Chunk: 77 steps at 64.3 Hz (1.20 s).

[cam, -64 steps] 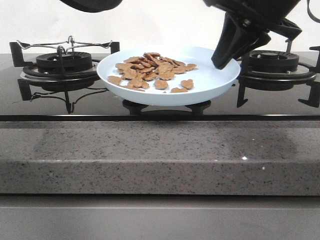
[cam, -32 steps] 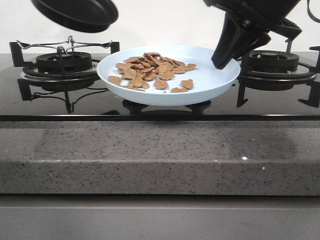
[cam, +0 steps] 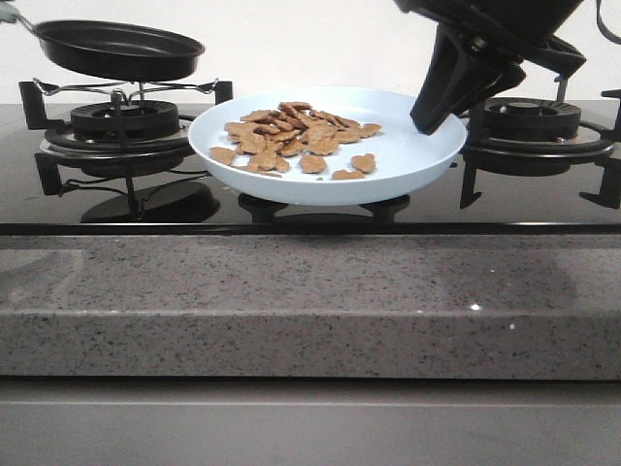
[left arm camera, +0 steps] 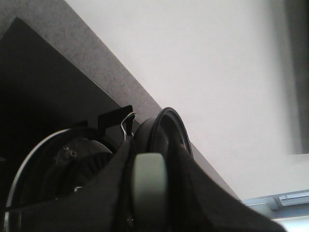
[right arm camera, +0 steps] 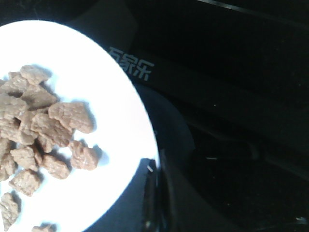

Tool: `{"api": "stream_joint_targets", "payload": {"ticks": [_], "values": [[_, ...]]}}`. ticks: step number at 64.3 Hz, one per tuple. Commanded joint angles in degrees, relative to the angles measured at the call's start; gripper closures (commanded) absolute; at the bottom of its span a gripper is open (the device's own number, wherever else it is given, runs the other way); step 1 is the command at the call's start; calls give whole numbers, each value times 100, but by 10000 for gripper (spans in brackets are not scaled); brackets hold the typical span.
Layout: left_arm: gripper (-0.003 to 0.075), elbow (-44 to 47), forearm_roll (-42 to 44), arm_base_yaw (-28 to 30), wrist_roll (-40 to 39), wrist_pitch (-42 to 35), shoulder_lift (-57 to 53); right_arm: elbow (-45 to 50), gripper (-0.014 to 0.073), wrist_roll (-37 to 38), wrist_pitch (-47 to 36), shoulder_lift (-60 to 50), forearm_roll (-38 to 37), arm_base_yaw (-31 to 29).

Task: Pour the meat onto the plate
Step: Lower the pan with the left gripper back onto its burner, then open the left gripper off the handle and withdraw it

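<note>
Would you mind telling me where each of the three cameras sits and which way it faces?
Front view: low before the counter, facing forward at the plate of meat; right gripper at its rim, frying pan above the left burner.
Left wrist view: on the left arm, along the fingers holding the pan's handle.
Right wrist view: on the right arm, looking down at the plate's rim.
Front and right wrist share plate and meat.

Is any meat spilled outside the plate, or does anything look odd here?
No spill shows: the meat lies inside the plate. The one oddity is that the plate is over the stove, its rim clamped by the right hand.
</note>
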Motion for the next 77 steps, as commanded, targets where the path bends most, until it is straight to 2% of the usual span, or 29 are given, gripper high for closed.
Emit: {"api": "stream_joint_targets", "payload": {"ticks": [1, 14, 21, 30, 38, 56, 63, 77], "values": [[741, -203, -605, 15, -143, 536, -95, -138, 699, -60, -141, -296, 180, -6], [715, -203, -598, 20, -143, 618, 71, -138, 699, -60, -141, -296, 180, -6], [570, -203, -611, 55, -143, 607, 71, -138, 699, -60, -141, -296, 180, -6], [316, -203, -597, 161, -143, 634, 71, -138, 699, -60, -141, -296, 180, -6], [199, -203, -511, 313, -143, 808, 71, -138, 699, -60, -141, -296, 180, -6], [188, -242, 407, 720, -180, 969, -352, -138, 699, -60, -141, -296, 180, -6], [189, -242, 1046, 794, -309, 877, -708, -138, 699, -60, -141, -296, 180, -6], [189, -242, 2888, 657, -858, 349, -1723, -138, 699, -60, -141, -296, 180, -6]]}}
